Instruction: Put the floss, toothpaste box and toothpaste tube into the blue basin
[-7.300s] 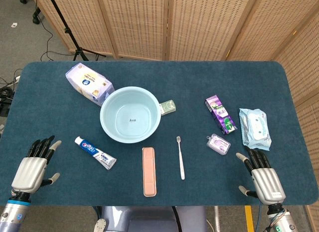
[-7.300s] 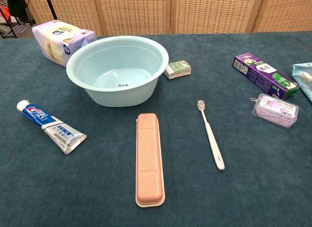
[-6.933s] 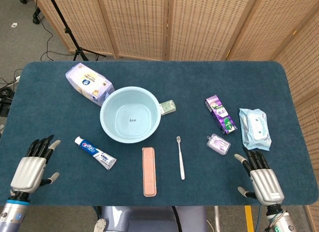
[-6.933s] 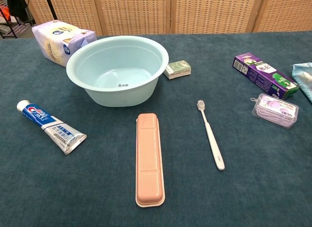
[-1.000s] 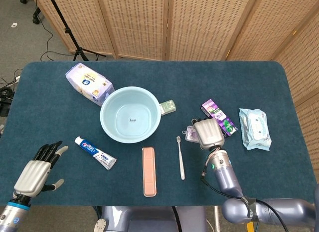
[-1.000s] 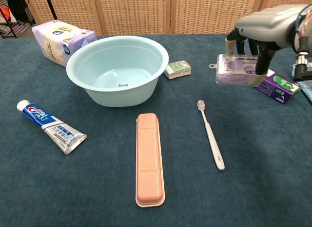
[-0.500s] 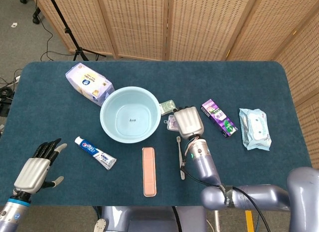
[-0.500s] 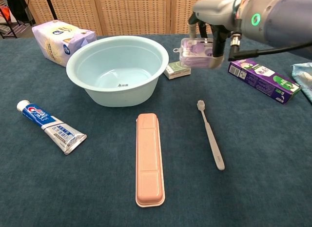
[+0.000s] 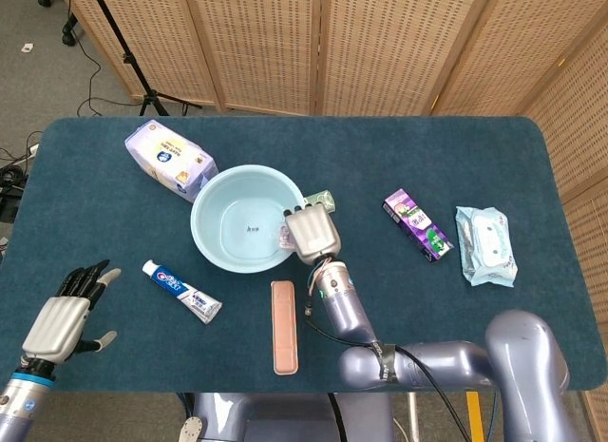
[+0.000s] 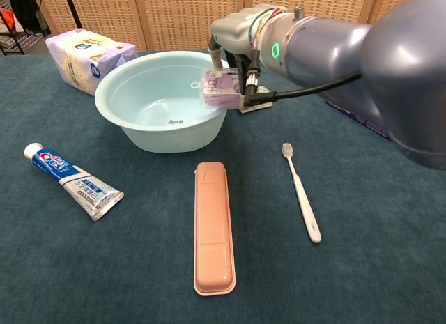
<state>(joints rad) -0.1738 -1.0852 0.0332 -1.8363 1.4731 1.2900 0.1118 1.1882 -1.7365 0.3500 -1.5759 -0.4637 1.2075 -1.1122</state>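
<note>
Floss (image 10: 221, 89) level above basin rim (image 10: 115, 80)

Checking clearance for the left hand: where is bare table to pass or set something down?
Bare cloth lies between the left hand and the toothpaste tube, and between the pink case and toothbrush. It is crowded at the blue basin, where the right hand holds the floss over the rim.

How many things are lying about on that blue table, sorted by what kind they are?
Toothpaste items: 2, the white toothpaste tube and purple toothpaste box
Floss: 1, the clear purple floss case held by the right hand
Brushing items: 2, white toothbrush, pink case
Wipe packs: 2
Blue basin: 1
Small green box: 1
Total: 9
</note>
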